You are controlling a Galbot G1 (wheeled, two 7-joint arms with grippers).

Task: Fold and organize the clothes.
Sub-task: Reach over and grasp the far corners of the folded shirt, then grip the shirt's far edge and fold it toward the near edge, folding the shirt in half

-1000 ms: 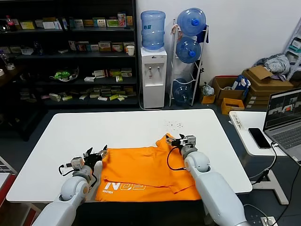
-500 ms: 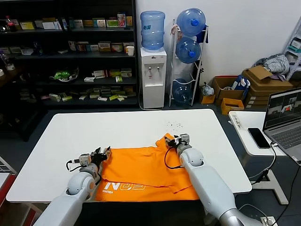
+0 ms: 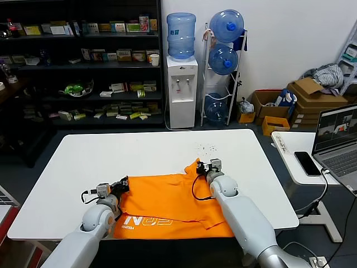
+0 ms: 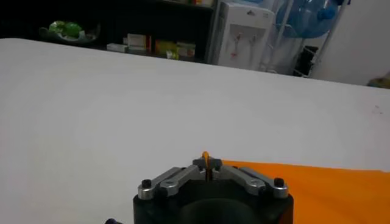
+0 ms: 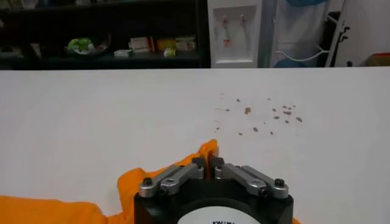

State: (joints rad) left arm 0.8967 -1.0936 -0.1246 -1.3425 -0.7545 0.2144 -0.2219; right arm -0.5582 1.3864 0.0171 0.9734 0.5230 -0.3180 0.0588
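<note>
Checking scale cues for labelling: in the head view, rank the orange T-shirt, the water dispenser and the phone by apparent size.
1. orange T-shirt
2. water dispenser, though it stands farther from the camera
3. phone

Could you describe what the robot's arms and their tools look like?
Both arms have smooth, rounded pale grey-white shells with black cables looping near the wrists. The left tool and right tool are black-bodied, with silver metal linkage bars and black bolts.
</note>
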